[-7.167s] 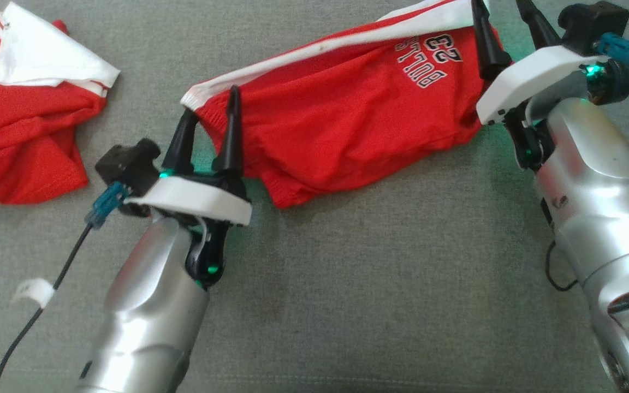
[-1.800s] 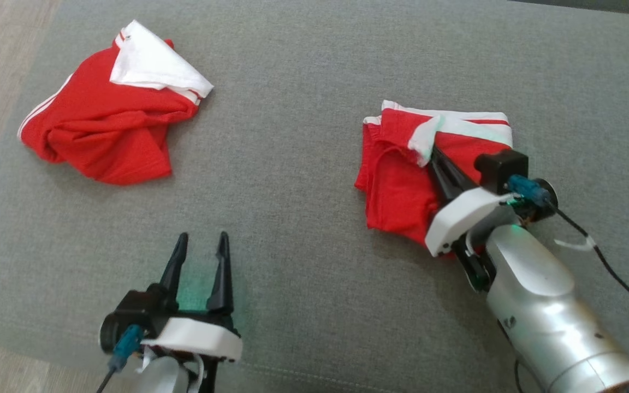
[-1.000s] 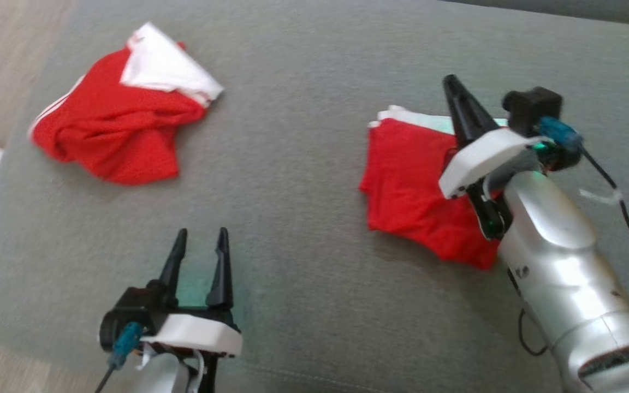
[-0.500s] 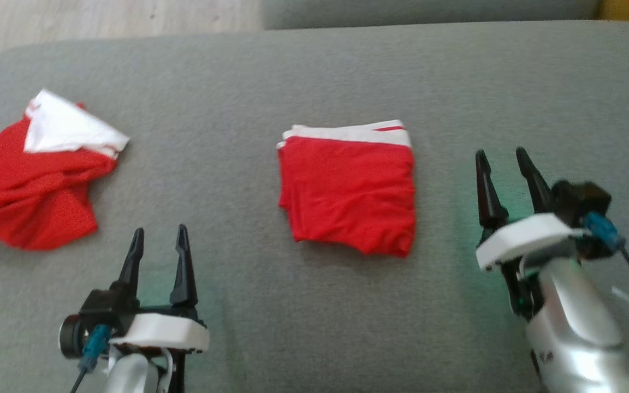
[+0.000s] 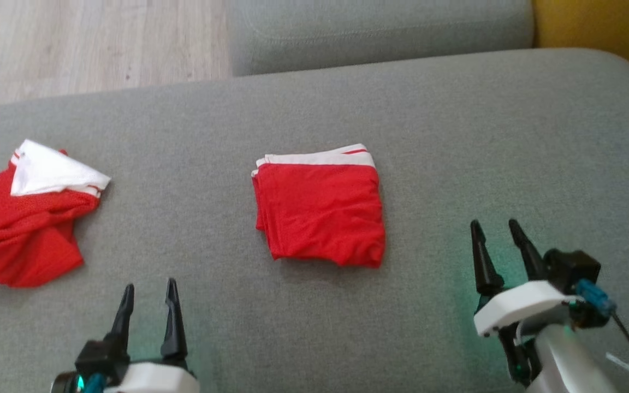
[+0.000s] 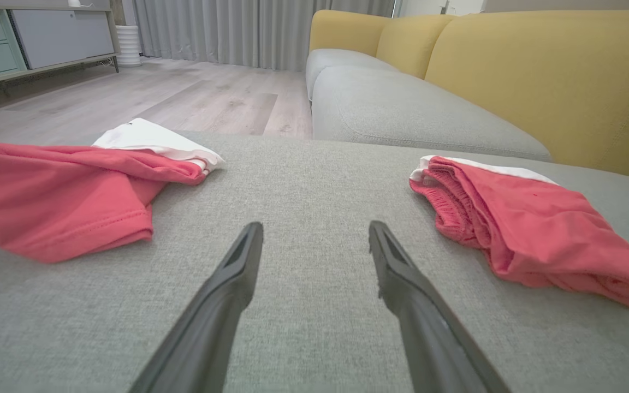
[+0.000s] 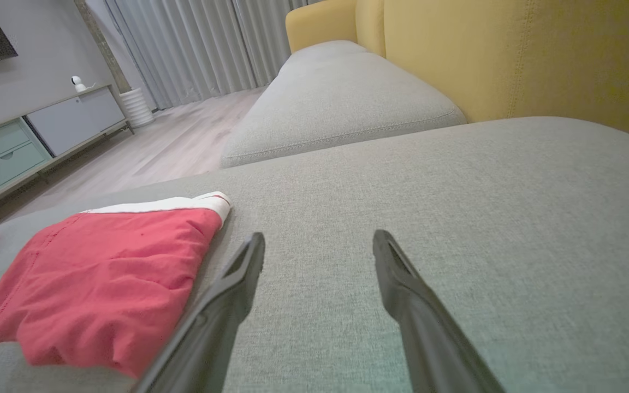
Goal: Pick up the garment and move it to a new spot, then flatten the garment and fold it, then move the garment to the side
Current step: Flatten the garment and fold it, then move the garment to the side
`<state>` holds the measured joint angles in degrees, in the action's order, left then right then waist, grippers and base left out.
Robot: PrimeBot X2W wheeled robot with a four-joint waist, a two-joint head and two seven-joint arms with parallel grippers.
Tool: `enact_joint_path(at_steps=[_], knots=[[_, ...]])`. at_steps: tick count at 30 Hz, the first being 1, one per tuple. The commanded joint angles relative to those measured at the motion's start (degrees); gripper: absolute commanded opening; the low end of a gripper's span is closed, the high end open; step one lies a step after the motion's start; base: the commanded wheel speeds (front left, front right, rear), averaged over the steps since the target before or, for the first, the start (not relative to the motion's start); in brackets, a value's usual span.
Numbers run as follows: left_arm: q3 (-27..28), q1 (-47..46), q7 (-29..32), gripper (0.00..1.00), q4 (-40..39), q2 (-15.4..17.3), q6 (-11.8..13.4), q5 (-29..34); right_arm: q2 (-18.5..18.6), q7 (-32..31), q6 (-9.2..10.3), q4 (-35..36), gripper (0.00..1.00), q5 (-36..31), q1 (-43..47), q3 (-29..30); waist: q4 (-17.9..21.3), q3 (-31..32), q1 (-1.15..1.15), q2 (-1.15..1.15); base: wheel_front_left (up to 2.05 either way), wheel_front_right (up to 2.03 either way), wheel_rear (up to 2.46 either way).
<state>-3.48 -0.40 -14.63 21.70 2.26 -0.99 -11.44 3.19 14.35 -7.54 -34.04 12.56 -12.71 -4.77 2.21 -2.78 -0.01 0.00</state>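
Garment [image 5: 320, 213] lies folded — left gripper [image 5: 150, 285], right gripper [image 5: 493, 224] both spread, empty.

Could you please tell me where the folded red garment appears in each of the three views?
Head view: folded red garment, centre of the picture.
Left wrist view: folded red garment, far right.
Right wrist view: folded red garment, lower left.
Shared landmark: the far grey cushion, beyond it each time.
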Motion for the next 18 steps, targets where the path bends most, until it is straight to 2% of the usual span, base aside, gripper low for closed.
enact_joint_path(at_steps=[1, 10, 18], knots=[[2.1, -0.5, -0.4, 1.0, -2.0, 0.6, 0.4, 0.6, -0.3, 0.6, 0.05, 1.7, 1.0, 0.5, -0.6, -1.6, 0.2, 0.7, 0.01, 0.0, 0.0, 0.0, 0.0], [1.0, -0.4, -0.4, 1.0, -2.5, 0.6, 0.4, 0.6, -0.3, 0.6, 0.05, 0.6, 1.0, 2.5, -0.8, -3.5, -1.0, -0.8, 0.01, 0.0, 0.0, 0.0, 0.0], [-1.8, -3.9, -0.4, 1.0, -2.0, 0.6, -0.6, 0.1, -0.3, 0.6, 0.05, -6.4, 1.0, 8.8, -9.7, -10.8, -5.1, -5.8, 0.01, 0.0, 0.0, 0.0, 0.0]])
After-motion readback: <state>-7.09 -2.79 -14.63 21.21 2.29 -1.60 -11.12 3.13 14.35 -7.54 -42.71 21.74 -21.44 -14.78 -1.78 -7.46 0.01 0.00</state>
